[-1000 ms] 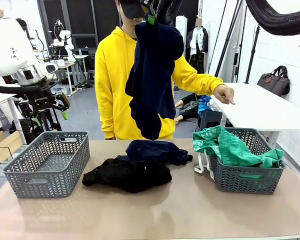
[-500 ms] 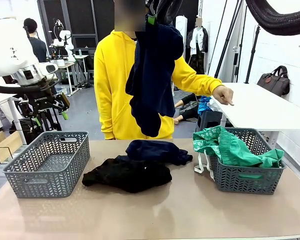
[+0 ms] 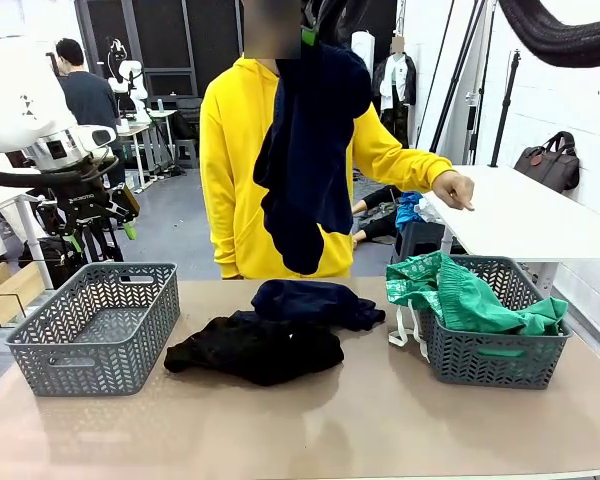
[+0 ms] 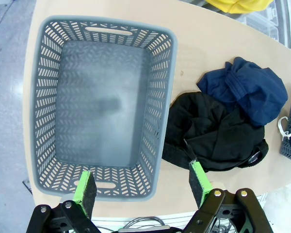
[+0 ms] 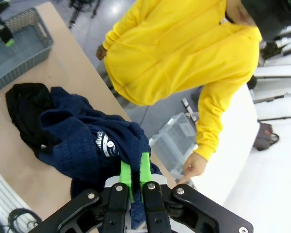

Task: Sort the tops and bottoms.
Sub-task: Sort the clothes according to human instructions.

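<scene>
Tan tbl point(image 3: 380, 425), white wall point(image 3: 580, 100), navy garment point(image 3: 305, 150) hanging.

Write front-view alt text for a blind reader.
The right end effector holds a dark navy cloth garment aloft before a person in a yellow hoodie. Below lie a black cloth garment and a second navy garment, between a grey plastic basket and a matching basket holding a bright green garment.

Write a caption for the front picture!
The right gripper holds a dark navy cloth garment high over the tan table, in front of a person in a yellow hoodie.
</scene>
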